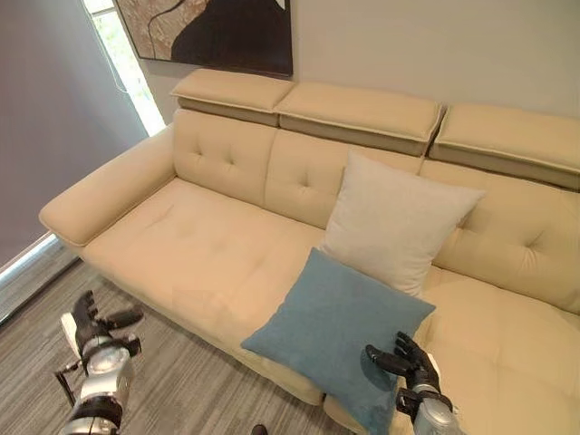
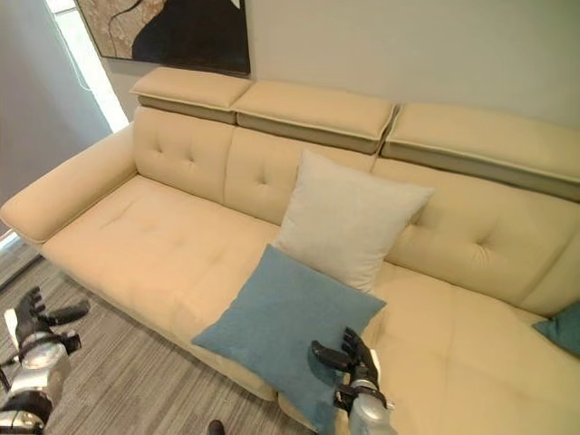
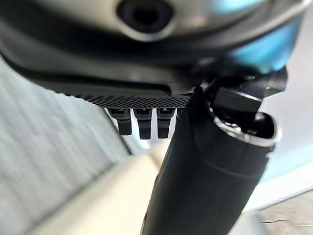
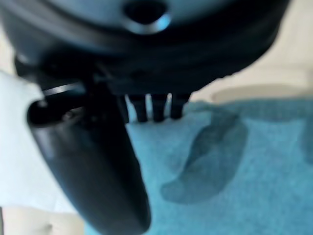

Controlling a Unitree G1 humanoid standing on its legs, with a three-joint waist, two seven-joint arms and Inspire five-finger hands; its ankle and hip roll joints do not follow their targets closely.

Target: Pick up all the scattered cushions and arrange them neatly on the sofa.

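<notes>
The white cushion [image 1: 396, 220] already leans on the sofa [image 1: 208, 245] back, the blue cushion [image 1: 335, 326] lies crooked right under the right hand [image 1: 410, 362]'s straight, empty fingers, and the left hand [image 1: 95, 331] hangs open nearby.

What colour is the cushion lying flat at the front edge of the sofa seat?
Blue cushion, plain with no pattern; the left eye view shows it best.
</notes>
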